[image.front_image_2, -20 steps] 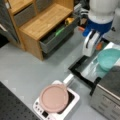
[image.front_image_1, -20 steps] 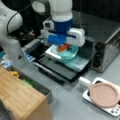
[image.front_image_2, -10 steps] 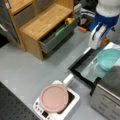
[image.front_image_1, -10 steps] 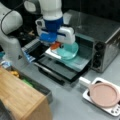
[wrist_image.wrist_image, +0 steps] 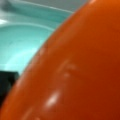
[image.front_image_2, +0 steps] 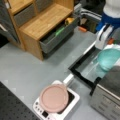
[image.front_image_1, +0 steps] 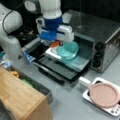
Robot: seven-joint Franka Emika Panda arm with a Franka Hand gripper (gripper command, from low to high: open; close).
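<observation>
**Gripper over the teal bowl with an orange object at its tip**

Gripper hangs at the open front of the toaster oven, just above the far-left rim of the teal bowl; in a front view its white body shows above the bowl's left side. An orange object sits between the fingers, and in the wrist view it fills most of the frame with the bowl's teal inside behind it. The fingers are pinching the orange object.

Going from a front view's left to its right: the arm's white base; a wooden cabinet at the bottom left, with a grey drawer pulled open along its edge; the oven's dropped door; the metal tray on which the bowl stands, drawn out over the door; the oven body; and, at the bottom right, a pink plate lying on a white scale, well apart from the bowl.
</observation>
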